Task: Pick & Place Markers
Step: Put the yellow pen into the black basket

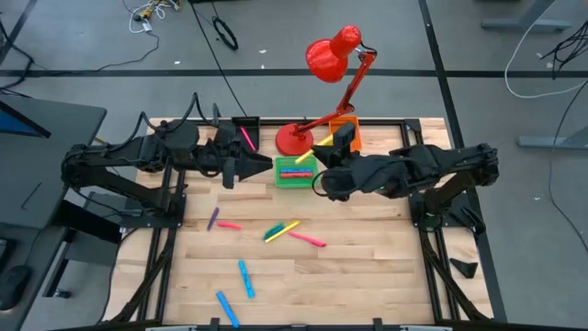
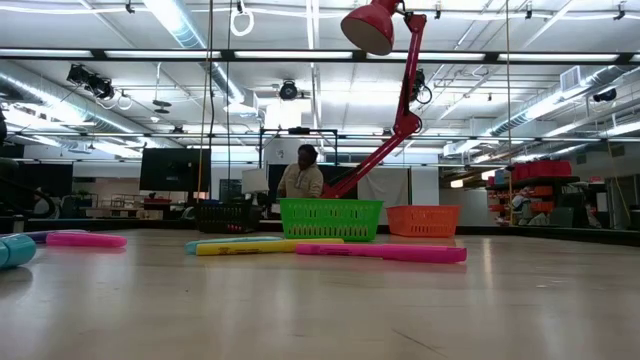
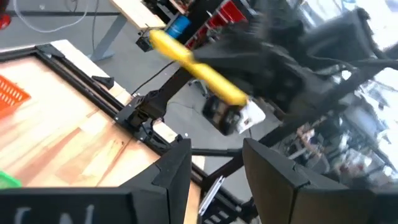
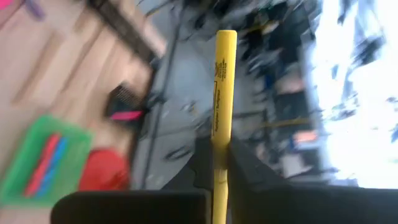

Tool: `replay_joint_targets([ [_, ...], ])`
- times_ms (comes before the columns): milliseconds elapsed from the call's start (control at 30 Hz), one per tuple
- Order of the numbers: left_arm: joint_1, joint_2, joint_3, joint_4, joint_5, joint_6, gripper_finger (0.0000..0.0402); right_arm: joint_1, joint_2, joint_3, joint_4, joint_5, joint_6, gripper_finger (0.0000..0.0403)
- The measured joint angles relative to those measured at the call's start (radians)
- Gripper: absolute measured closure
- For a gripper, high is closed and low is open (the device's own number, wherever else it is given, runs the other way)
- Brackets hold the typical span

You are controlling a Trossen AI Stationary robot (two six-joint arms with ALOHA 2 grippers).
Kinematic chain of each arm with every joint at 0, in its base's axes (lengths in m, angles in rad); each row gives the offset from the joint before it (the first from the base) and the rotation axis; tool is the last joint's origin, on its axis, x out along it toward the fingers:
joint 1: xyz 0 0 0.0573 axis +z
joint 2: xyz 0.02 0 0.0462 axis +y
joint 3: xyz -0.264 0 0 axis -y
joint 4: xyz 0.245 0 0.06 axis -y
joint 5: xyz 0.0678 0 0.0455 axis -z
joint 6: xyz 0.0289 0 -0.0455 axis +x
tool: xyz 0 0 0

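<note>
A yellow marker [image 4: 222, 99] is clamped between the fingers of the right gripper [image 1: 323, 158], held above the green bin [image 1: 296, 172] by the red lamp's [image 1: 333, 55] base. The left gripper [image 1: 262, 165] is parked beside the black bin [image 1: 244, 129], fingers parted, nothing gripped. Other markers [image 1: 287, 230] are scattered on the table [image 1: 367, 267].
</note>
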State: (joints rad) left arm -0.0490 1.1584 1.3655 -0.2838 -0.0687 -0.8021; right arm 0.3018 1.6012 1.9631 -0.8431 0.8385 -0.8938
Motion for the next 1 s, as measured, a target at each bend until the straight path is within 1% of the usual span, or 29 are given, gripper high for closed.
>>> replay_joint_targets([
  [100, 0.003, 0.000, 0.000, 0.002, -0.014, -0.078, 0.0250, 0.016, 0.000, 0.000, 0.147, 0.000, -0.140, 0.0392],
  [167, 0.008, 0.000, 0.000, 0.002, 0.000, -0.125, 0.0250, 0.027, 0.002, 0.000, 0.227, 0.000, -0.216, 0.0392],
  [267, 0.016, 0.000, 0.000, 0.008, 0.039, -0.188, 0.0250, 0.046, 0.010, 0.001, 0.304, 0.000, -0.322, 0.0392],
  [333, 0.015, 0.000, 0.000, 0.021, 0.047, -0.220, 0.0250, 0.054, 0.025, 0.001, 0.351, -0.004, -0.374, 0.0392],
  [433, 0.015, 0.000, 0.000, 0.071, 0.077, -0.261, 0.0249, 0.070, 0.045, 0.001, 0.363, -0.009, -0.438, 0.0392],
  [533, 0.019, 0.000, 0.000, 0.110, 0.116, -0.293, 0.0238, 0.082, 0.068, 0.001, 0.373, -0.009, -0.482, 0.0392],
  [667, 0.020, 0.000, 0.000, 0.113, 0.162, -0.347, 0.0209, 0.094, 0.099, 0.001, 0.400, -0.011, -0.524, 0.0392],
  [833, 0.020, 0.000, 0.000, 0.113, 0.254, -0.432, 0.0174, 0.098, 0.128, 0.001, 0.419, -0.018, -0.555, 0.0392],
  [1000, 0.020, 0.000, 0.000, 0.101, 0.301, -0.480, 0.0162, 0.098, 0.157, 0.000, 0.441, -0.031, -0.581, 0.0392],
])
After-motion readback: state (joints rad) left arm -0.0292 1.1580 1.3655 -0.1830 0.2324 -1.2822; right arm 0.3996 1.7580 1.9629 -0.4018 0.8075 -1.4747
